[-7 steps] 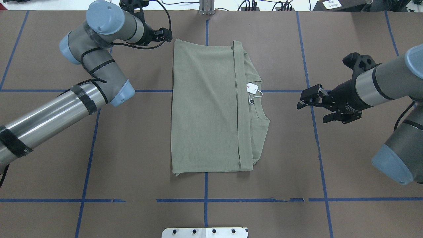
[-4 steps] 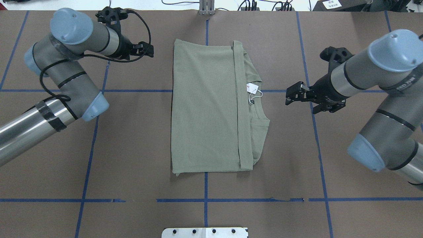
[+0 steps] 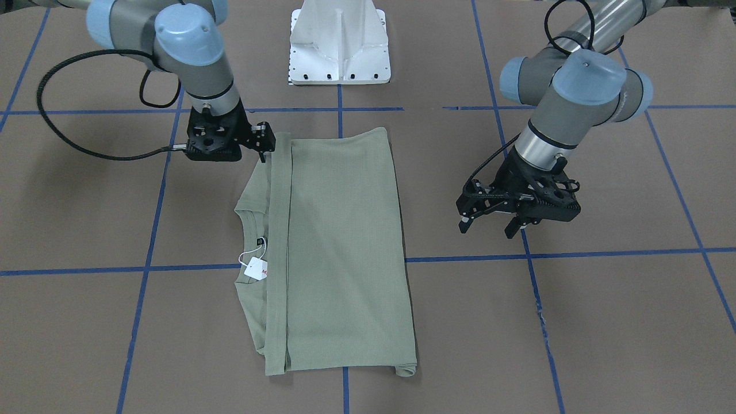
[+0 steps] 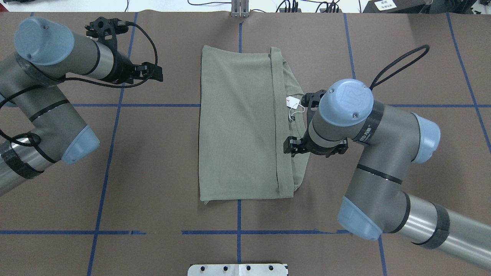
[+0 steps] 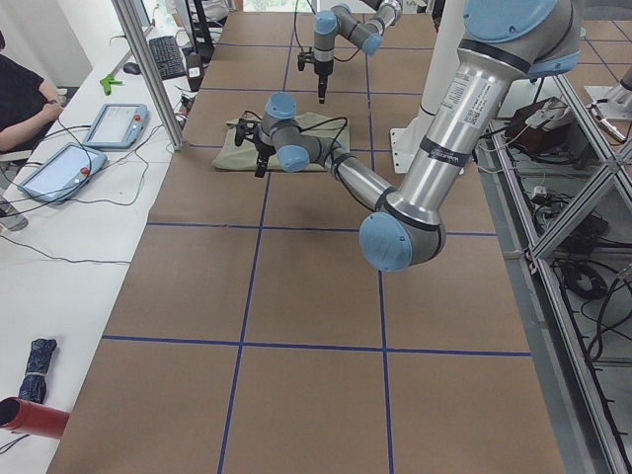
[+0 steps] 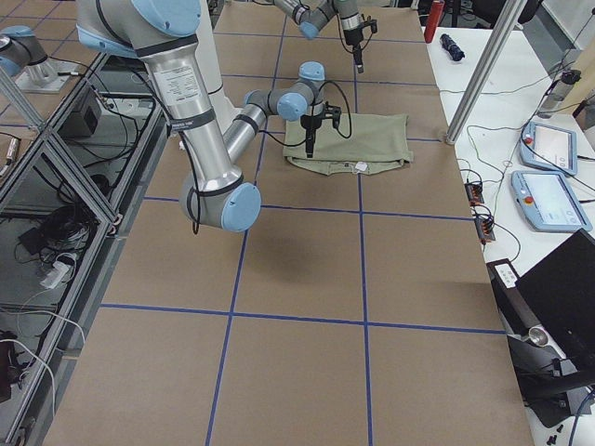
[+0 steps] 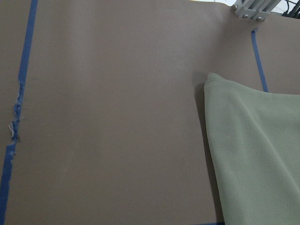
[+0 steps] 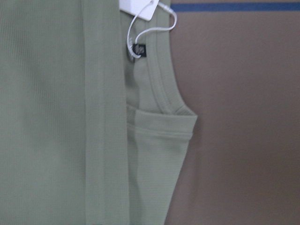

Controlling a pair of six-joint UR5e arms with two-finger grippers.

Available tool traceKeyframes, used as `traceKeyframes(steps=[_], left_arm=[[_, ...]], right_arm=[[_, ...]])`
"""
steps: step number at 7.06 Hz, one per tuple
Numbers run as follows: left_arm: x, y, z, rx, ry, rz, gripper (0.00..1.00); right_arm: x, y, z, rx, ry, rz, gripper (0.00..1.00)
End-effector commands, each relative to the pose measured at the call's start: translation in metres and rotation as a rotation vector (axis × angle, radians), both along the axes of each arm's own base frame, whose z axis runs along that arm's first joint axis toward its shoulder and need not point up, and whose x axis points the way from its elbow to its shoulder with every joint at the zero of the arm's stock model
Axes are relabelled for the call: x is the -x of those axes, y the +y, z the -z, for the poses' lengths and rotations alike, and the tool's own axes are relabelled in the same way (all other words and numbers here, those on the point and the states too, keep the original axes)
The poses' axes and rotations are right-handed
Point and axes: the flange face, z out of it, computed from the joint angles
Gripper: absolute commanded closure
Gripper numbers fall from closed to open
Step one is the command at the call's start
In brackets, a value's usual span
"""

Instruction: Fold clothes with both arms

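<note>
Overhead exterior: ribbed, rectangular folded shirt [image 4: 238, 126]

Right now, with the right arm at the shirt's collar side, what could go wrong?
The hang tag lies loose close to the right arm; its jaws might snag it.
The shirt is layered there; a grasp may lift only the top layer.
The left arm stands off the cloth, so a one-sided pull could skew the fold.
</note>
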Motion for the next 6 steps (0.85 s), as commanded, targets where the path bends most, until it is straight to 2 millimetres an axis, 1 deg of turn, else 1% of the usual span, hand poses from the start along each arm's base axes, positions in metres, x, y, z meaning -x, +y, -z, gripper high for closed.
traceKeyframes(steps=[1,2,3,4,5,6], left_arm=[[-0.002,0.006,-0.002,0.001,0.001,-0.008,0.0],[-0.003,0.007,-0.002,0.002,0.0,-0.01,0.0],[-0.003,0.007,-0.003,0.002,-0.001,-0.01,0.0],[-0.005,0.009,-0.006,0.004,-0.002,-0.014,0.0],[-0.007,0.009,-0.007,0.005,-0.003,-0.017,0.0],[-0.008,0.009,-0.01,0.008,-0.007,-0.017,0.0]], right_arm=[[0.045,0.032,0.005,-0.016,0.031,0.066,0.0],[0.058,0.041,-0.002,-0.025,0.056,0.079,0.0],[0.066,0.044,0.006,-0.03,0.052,0.086,0.0],[0.086,0.036,0.008,-0.022,0.07,0.087,0.0],[0.091,0.034,0.001,-0.015,0.085,0.09,0.0],[0.092,0.037,-0.005,-0.01,0.096,0.095,0.0]])
